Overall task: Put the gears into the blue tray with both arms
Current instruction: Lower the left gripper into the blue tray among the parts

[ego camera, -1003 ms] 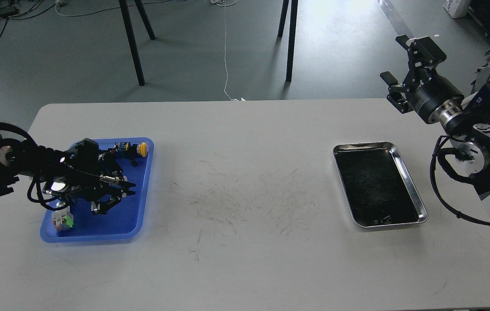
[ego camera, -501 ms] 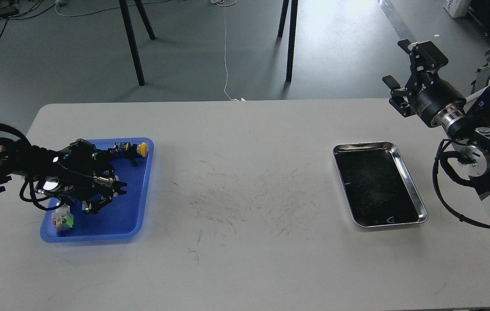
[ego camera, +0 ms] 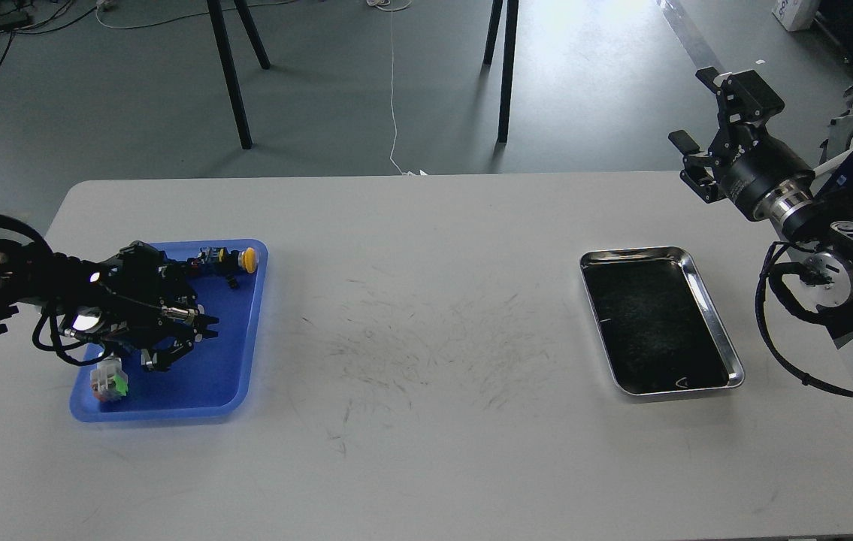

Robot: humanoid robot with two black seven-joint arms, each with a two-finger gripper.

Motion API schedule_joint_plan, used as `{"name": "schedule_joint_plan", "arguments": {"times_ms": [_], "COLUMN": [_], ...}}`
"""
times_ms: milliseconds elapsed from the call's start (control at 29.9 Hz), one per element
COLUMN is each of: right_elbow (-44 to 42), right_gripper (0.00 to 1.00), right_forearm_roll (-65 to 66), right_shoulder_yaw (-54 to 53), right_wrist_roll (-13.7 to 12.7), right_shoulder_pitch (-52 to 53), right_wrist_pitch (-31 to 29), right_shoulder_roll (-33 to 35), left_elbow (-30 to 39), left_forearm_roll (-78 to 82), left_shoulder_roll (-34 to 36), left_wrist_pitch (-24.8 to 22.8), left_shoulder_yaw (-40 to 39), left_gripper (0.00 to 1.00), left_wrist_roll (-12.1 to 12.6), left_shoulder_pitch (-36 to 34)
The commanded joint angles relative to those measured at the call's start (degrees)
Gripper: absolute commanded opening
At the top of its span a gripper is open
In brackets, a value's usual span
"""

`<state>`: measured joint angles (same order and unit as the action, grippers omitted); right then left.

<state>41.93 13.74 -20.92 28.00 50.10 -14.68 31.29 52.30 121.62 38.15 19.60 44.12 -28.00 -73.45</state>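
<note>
The blue tray [ego camera: 208, 379] lies at the table's left. My left gripper [ego camera: 184, 344] hovers low over the middle of it, jaws spread, and I see nothing between its fingers. A tiny black piece [ego camera: 231, 282], possibly one of the gears, rests in the tray's far right corner; it is too small to tell. The arm hides part of the tray floor. My right gripper [ego camera: 694, 107] is raised above the table's far right corner, open and empty, well away from both trays.
A shiny steel tray [ego camera: 730, 353] with a dark bottom sits at the right. Inside the blue tray are a yellow-capped part [ego camera: 248, 259] at the far edge and a white, green and red block [ego camera: 109, 379] at the near left. Scuffed table top [ego camera: 426, 353] lies between the trays.
My left gripper has drawn back a little to the left over the blue tray. The right gripper has shifted slightly to the right and stays raised.
</note>
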Motion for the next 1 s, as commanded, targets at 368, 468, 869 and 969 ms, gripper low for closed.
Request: {"name": "schedule_joint_plan", "arguments": {"times_ms": [368,468,869,969], "right_elbow": [0.0,0.0,0.44,0.44], "right_gripper": [0.97,0.97,0.97,0.97], "right_forearm_roll": [-0.03,-0.03,-0.03,0.05], "right_shoulder_yaw": [0.0,0.0,0.09,0.09], "right_wrist_roll": [0.0,0.0,0.0,0.0], "right_shoulder_pitch": [-0.09,-0.09,-0.09,-0.17], "right_wrist_pitch": [0.01,0.01,0.01,0.01], "right_shoulder_roll": [0.0,0.0,0.0,0.0], "left_elbow": [-0.71,-0.7,-0.35,-0.35], "left_forearm_roll": [-0.07,-0.16,-3.49,-4.28], "left_shoulder_roll": [-0.01,-0.01,-0.27,-0.27], "left_wrist_pitch": [-0.09,-0.44,-4.66,-5.27], "left_shoulder_yaw": [-0.09,-0.18,-1.59,-2.2], "left_gripper": [0.72,0.75,0.98,0.98], "left_wrist_roll": [0.0,0.0,0.0,0.0], "left_shoulder_pitch": [0.51,0.51,0.51,0.51]}}
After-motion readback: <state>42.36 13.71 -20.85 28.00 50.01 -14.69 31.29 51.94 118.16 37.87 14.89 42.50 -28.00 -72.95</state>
